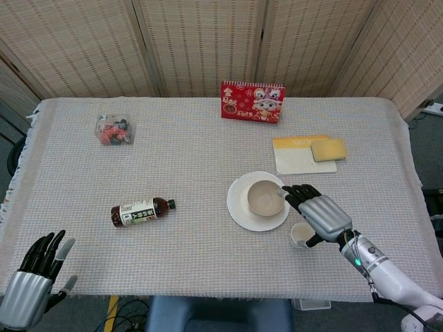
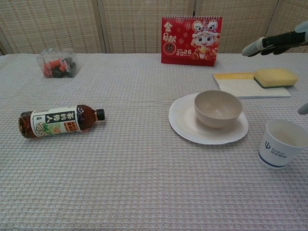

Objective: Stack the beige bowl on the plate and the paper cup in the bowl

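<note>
Left hand (image 1: 31, 290): at the table's near edge, about 7 o'clock in the head view; fingers spread, holding nothing.

Right hand (image 1: 320, 214): raised above the near right part of the table, about 4 o'clock from centre; fingers apart and extended toward 10 o'clock, empty, partly covering the cup from above in the head view. Only its fingertips (image 2: 262, 44) show at the upper right of the chest view.

Paper cup (image 2: 281, 143): white with a blue mark, upright on the table (image 1: 208, 152), just beside the plate at its 4 o'clock, not touching it as far as the chest view shows.

Bottle (image 1: 141, 211): dark drink, lying on its side at 8 o'clock, cap pointing toward 3 o'clock, well apart from the plate.

Plate (image 2: 183, 120): white, right of centre.

Beige bowl (image 2: 217, 108): upright on the plate, toward its right side, empty.

Notepad (image 1: 297, 158): at 2 o'clock, with a yellow sponge (image 2: 275, 77) resting on its right end.

Clear packet (image 1: 113, 129): at 10 o'clock, red and dark contents, too small to identify.

Red calendar (image 2: 193, 40): standing at 12 o'clock near the far edge.
</note>
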Robot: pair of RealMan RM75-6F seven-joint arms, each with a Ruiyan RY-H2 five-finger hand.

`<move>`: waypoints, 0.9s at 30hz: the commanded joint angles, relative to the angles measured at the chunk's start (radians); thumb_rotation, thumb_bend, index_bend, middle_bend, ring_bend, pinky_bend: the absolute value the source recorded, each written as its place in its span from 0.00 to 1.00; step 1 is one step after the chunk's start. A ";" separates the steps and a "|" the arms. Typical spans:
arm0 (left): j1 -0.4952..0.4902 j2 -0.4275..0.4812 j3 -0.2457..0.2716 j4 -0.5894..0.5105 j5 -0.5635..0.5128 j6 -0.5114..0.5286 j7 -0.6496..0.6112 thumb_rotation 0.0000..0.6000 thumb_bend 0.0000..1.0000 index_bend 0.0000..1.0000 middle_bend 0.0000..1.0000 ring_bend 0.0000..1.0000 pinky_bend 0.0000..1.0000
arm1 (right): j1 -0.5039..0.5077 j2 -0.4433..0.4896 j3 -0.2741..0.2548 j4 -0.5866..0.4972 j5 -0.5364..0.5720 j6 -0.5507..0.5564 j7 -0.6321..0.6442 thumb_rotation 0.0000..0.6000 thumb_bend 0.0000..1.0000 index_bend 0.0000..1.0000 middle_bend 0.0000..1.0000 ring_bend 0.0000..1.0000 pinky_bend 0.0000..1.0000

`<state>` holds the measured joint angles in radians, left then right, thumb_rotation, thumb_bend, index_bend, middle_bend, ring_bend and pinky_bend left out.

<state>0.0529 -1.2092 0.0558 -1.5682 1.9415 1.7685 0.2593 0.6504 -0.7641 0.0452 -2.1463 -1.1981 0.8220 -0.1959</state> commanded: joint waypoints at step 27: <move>-0.001 0.003 0.003 0.002 0.003 0.011 -0.007 1.00 0.31 0.03 0.00 0.00 0.16 | -0.032 -0.159 -0.089 0.142 0.062 -0.018 -0.172 1.00 0.04 0.18 0.00 0.00 0.00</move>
<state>0.0521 -1.2064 0.0586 -1.5661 1.9441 1.7794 0.2521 0.6174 -0.9223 -0.0427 -2.0051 -1.1375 0.8050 -0.3670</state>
